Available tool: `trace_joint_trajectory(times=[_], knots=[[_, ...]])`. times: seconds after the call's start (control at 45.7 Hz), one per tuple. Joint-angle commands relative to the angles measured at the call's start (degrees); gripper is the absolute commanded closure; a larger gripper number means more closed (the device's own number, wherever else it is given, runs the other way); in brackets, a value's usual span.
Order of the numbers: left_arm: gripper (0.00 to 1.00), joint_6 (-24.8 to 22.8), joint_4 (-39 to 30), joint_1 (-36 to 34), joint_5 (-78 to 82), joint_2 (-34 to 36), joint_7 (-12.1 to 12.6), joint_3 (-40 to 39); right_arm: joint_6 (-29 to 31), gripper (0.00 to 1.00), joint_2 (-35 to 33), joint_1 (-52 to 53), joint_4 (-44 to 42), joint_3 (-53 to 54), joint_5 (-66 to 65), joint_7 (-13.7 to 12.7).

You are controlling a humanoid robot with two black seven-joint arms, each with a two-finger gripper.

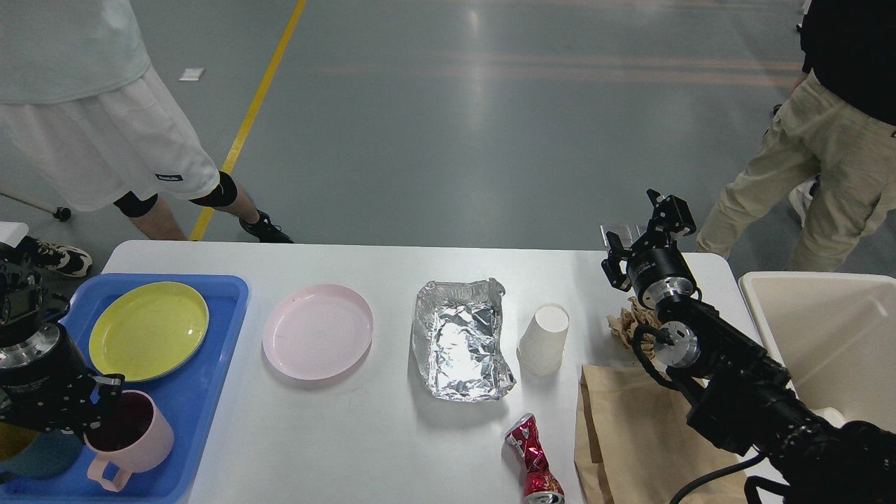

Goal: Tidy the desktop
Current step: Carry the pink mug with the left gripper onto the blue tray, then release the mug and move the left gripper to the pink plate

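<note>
White desktop (pixel 392 448) holds foil tray (pixel 460 339) mid-table.

Pink plate (pixel 317 331), foil tray (pixel 460 339), paper cup (pixel 544 339)

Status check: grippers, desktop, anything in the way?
Left gripper at pink mug on blue tray. Right gripper open, empty. Desktop still cluttered: plate, foil, cup, can, paper bag.
</note>
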Motion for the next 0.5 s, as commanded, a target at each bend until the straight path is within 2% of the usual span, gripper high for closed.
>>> trace_joint_trajectory(times=[0.0,0.241,0.372,0.482], knots=[[0.48,0.0,-0.01,0.2,0.07,-0.57,-0.02,-0.29,0.0,0.0,0.0,0.0,0.0,-0.07,0.0,0.0],[0.15,0.0,-0.27,-1.21,-0.81,-0.74,-0.45,0.32,0.0,0.0,0.0,0.0,0.0,0.02,0.0,0.0],[0.08,0.0,-0.98,-4.19,-0.89,-1.27,-0.89,2.26,0.0,0.0,0.0,0.0,0.0,-0.07,0.0,0.0],[0.06,0.0,-1.33,-6.83,-1.24,-1.44,-1.07,4.63,0.0,0.0,0.0,0.0,0.0,0.02,0.0,0.0]])
